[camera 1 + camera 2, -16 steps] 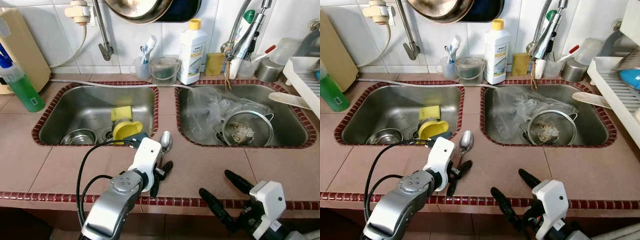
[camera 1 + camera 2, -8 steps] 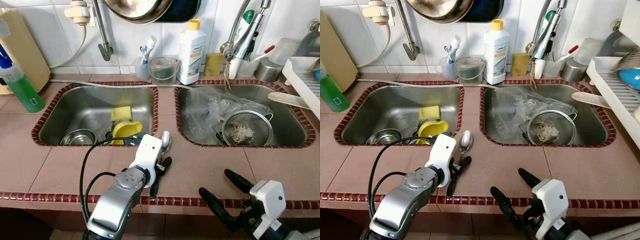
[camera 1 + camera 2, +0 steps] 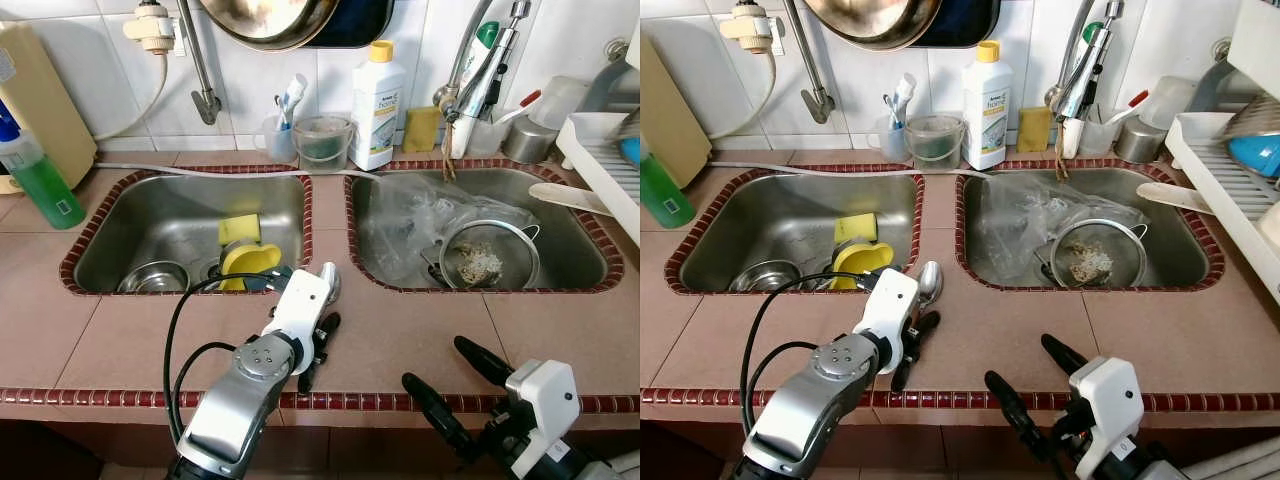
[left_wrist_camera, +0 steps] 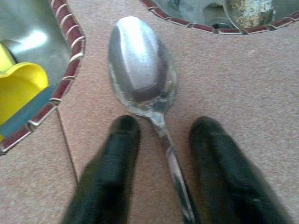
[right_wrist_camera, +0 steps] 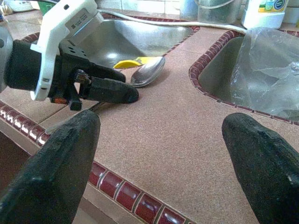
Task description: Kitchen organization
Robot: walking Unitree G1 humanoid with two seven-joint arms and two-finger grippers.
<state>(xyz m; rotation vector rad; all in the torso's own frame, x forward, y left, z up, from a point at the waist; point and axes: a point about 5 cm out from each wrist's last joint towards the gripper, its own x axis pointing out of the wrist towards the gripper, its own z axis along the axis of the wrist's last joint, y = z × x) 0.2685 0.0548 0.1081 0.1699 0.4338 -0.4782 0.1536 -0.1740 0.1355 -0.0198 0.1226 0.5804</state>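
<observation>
Left gripper down on the surface, fingers released, straddling the spoon handle; bowl just ahead, yellow cup beyond. Right gripper spread wide, holding nothing.

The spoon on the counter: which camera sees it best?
The left wrist view: the spoon lies close up, its handle between the open left tool. Both eye views catch just its bowl past the wrist; the right wrist view shows it small, behind that tool.
</observation>
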